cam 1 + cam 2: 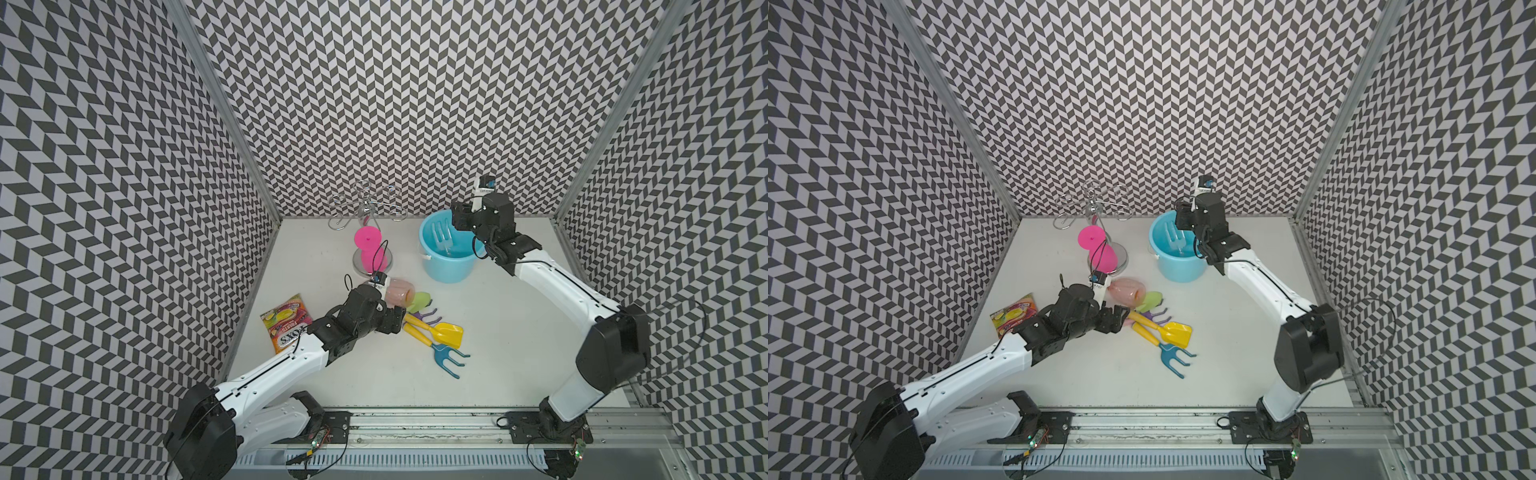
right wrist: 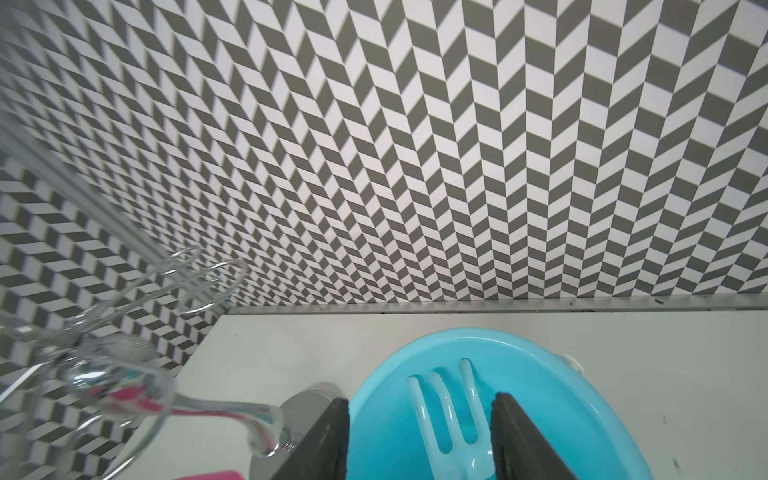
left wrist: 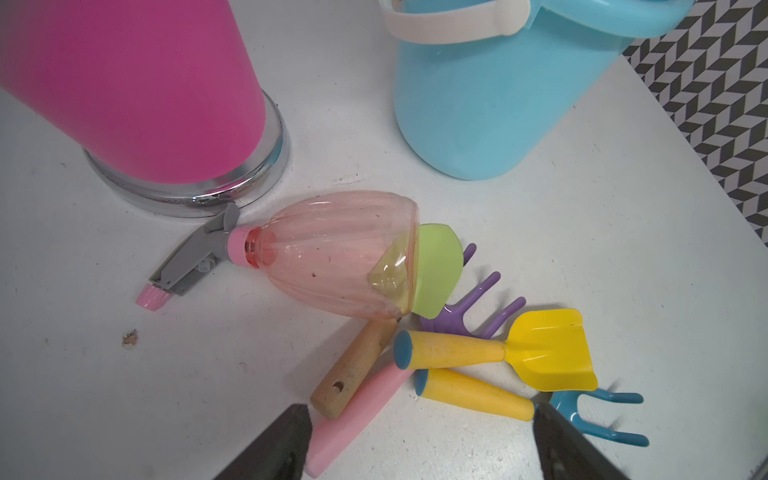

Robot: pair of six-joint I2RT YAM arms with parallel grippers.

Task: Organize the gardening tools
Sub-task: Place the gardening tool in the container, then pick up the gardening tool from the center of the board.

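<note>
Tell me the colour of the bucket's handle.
The handle is white; the left wrist view shows it best.

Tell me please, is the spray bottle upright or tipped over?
Tipped over: the spray bottle lies on its side on the table, its base overlapping the green trowel.

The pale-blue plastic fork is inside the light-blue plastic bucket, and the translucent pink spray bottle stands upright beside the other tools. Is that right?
Not quite: the translucent pink spray bottle lies on its side, its base by the green plastic trowel, as the left wrist view shows. The pale-blue plastic fork is indeed inside the light-blue plastic bucket.
</note>
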